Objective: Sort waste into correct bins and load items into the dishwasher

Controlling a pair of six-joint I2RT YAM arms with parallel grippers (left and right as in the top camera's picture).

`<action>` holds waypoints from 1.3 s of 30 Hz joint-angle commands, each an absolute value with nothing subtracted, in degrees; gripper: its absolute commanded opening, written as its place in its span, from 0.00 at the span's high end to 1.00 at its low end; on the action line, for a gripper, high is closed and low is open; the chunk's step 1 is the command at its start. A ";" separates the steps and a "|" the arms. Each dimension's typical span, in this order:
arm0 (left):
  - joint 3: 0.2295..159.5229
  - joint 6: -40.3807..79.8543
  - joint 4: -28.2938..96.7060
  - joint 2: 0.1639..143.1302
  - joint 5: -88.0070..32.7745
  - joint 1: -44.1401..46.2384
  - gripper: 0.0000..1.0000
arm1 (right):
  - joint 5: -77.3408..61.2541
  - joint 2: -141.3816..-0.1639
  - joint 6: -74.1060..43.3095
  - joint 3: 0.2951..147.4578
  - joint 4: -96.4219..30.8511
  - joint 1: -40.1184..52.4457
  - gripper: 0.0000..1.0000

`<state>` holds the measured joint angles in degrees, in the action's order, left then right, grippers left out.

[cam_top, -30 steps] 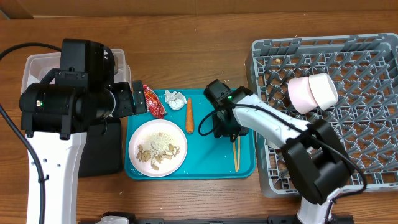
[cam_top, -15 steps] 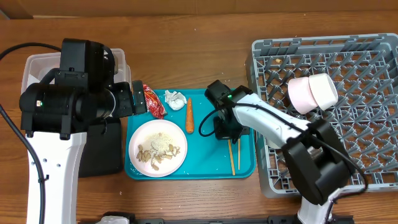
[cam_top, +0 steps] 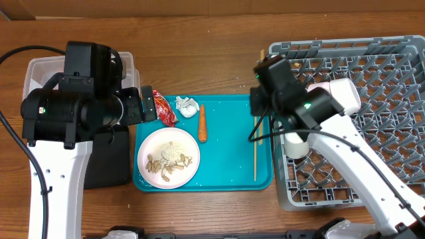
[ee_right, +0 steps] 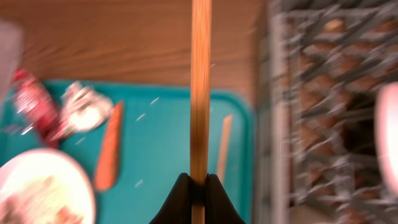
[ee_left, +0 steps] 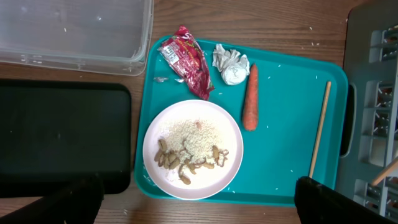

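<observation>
My right gripper is shut on one pale chopstick and holds it in the air over the teal tray's right end, beside the grey dish rack. The other chopstick lies on the tray. The white plate carries beige food scraps. Behind it lie the red wrapper, the paper ball and the carrot. Two white bowls sit in the rack. My left gripper hangs open and empty near the teal tray's back left corner.
The teal tray lies mid-table. The clear tub stands at the back left, with the black tray in front of it; my left arm covers much of both from above. The rack fills the right side.
My right gripper shut on one chopstick, lifted it off the teal tray and carried it back and right to the rack's left edge. The left arm stayed still.
</observation>
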<state>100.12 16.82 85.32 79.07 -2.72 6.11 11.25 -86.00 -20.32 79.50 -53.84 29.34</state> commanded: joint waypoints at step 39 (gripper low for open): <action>100.44 17.17 85.17 78.74 -2.35 5.80 0.00 | -1.37 -89.67 -10.81 79.90 -57.49 25.08 0.48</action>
<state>100.12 16.82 85.32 79.07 -2.72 6.11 5.50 -92.36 -9.80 79.48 -56.64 21.45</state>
